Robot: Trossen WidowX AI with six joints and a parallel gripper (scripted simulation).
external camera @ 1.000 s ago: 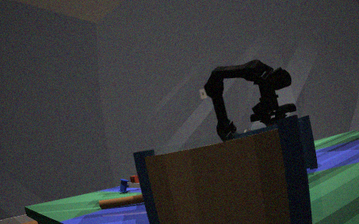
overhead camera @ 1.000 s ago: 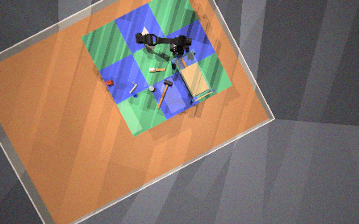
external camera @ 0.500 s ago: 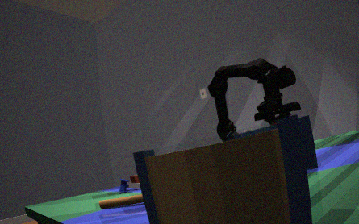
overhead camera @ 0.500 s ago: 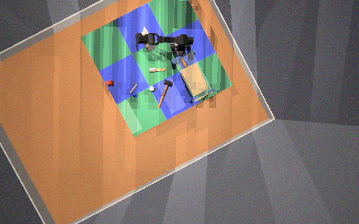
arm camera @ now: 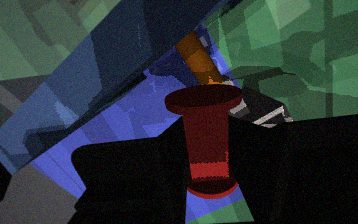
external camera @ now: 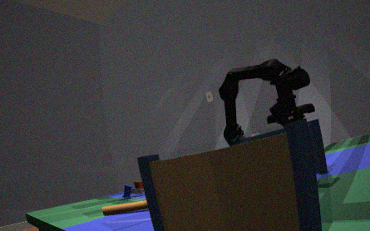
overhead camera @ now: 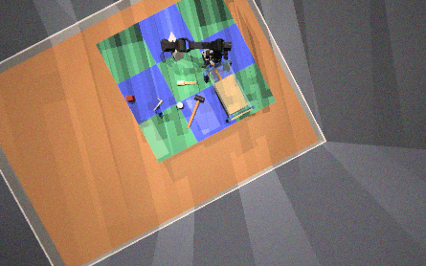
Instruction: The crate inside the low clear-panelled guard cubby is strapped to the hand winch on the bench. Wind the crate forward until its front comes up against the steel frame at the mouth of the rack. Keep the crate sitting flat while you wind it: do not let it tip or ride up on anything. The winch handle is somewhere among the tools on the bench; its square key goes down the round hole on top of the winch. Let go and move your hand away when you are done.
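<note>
My gripper (arm camera: 199, 118) (overhead camera: 210, 59) is shut on the red flanged knob (arm camera: 206, 142) of what looks like the winch handle. Its key end is hidden, so I cannot tell whether it sits in the winch hole. A dark and white part (arm camera: 267, 109), perhaps of the winch, shows just beyond the knob. An orange strap-like piece (arm camera: 196, 56) (overhead camera: 216, 73) runs from under the blue steel beam (arm camera: 107, 55) toward it. The cubby shows a broad tan surface (overhead camera: 232, 95) (external camera: 224, 187), perhaps the crate; its front and its gap to the frame are unclear.
A hammer (overhead camera: 193, 112), a pale mallet (overhead camera: 187, 82), a white round piece (overhead camera: 180, 105), an L-shaped tool (overhead camera: 158, 104) and a red block (overhead camera: 130, 99) lie left of the cubby. A blue post (external camera: 305, 174) stands at the cubby's edge.
</note>
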